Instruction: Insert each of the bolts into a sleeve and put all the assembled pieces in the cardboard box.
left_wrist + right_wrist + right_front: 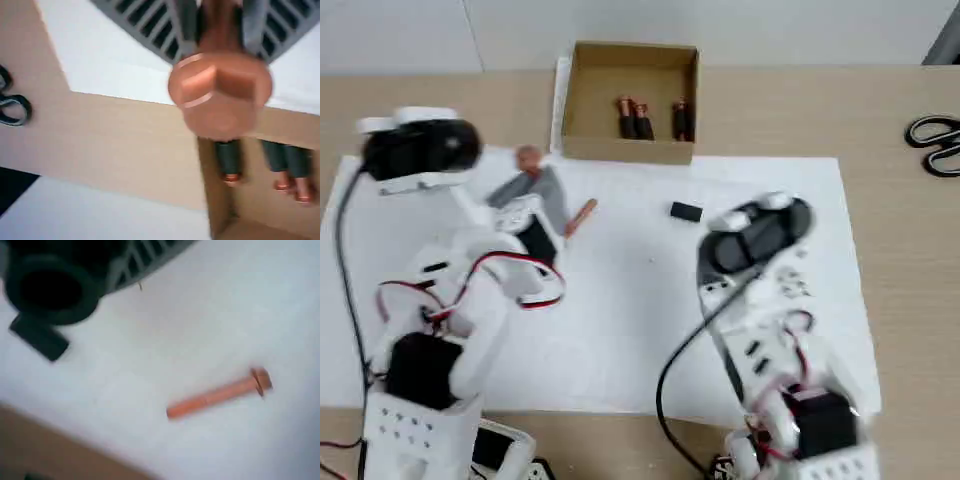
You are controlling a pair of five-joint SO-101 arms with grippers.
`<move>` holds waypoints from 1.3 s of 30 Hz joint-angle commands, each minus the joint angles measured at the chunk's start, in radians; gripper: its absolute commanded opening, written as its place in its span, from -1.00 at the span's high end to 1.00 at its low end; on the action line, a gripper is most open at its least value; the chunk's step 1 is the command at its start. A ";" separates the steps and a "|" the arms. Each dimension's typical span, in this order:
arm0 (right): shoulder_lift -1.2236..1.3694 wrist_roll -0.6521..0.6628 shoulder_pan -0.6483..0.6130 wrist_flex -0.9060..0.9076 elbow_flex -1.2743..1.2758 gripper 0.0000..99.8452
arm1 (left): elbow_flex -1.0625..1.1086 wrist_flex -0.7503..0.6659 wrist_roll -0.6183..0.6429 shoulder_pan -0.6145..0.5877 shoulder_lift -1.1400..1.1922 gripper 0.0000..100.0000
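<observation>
Tan table (430,110) under white paper sheet (620,330). The open cardboard box (582,100) at the far edge holds three black-sleeved copper bolts (638,118).

Left gripper (219,35) clamps a copper hex-head bolt (220,92). Its shank is hidden between the fingers and its head points boxward.

Right gripper (65,270) grips a black tubular sleeve (50,287), seen end-on.

A loose copper bolt (217,392) lies flat, diagonal to the sheet's edges.

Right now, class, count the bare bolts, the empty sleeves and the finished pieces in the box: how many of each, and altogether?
Bare bolts: 2
Empty sleeves: 2
Finished pieces in the cardboard box: 3
Total: 7
</observation>
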 commanded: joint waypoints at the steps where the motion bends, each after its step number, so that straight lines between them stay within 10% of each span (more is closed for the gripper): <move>1: 0.038 -0.011 -0.010 -0.139 0.130 0.99 | 0.001 -0.075 0.008 0.048 0.057 0.99; 13: 0.151 -0.034 -0.225 -0.217 0.150 0.99 | 0.018 -0.167 0.003 0.245 0.117 0.99; 39: 0.150 -0.084 -0.234 -0.208 0.095 0.99 | 0.186 -0.276 0.002 0.284 0.118 0.99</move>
